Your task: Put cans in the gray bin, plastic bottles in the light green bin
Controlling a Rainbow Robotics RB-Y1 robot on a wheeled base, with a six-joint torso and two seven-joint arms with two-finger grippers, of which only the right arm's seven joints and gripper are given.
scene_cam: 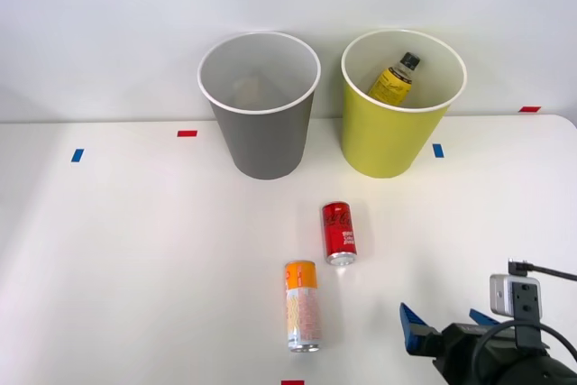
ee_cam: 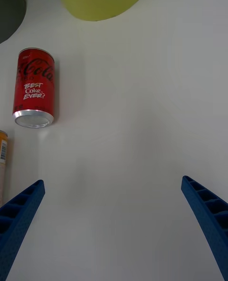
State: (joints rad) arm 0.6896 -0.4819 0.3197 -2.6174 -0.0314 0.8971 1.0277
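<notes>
At the near right corner of the table [scene_cam: 108,250], the right gripper [scene_cam: 448,324] hovers low with its blue ribbed fingers [ee_cam: 21,214] spread wide and nothing between them, which reads as an arm free and ready for its next pick. Just ahead and to its left lies the orange-topped can [scene_cam: 302,306], on its side on the bare tabletop, its long axis running nearly straight away from the robot, silver base toward the robot and orange end pointing to the bins. A little farther on, and slightly to the right, the red can [scene_cam: 339,233] also lies on its side, near its neighbour but not touching it; its axis too runs near-to-far, with a silver end facing the robot. Both cans lying flat suggests they must be taken across the body, so the fingers would likely need to straddle each one crosswise to its length. Beyond them, well apart from the cans, the gray bin [scene_cam: 261,146] stands upright on the left, with no can visible in it, while the light green bin [scene_cam: 388,146] stands just beside it on the right. The yellow-labelled bottle [scene_cam: 394,80] already rests inside the green one, leaning against the wall with its black cap tilted up and away, so the bottle half looks done.
</notes>
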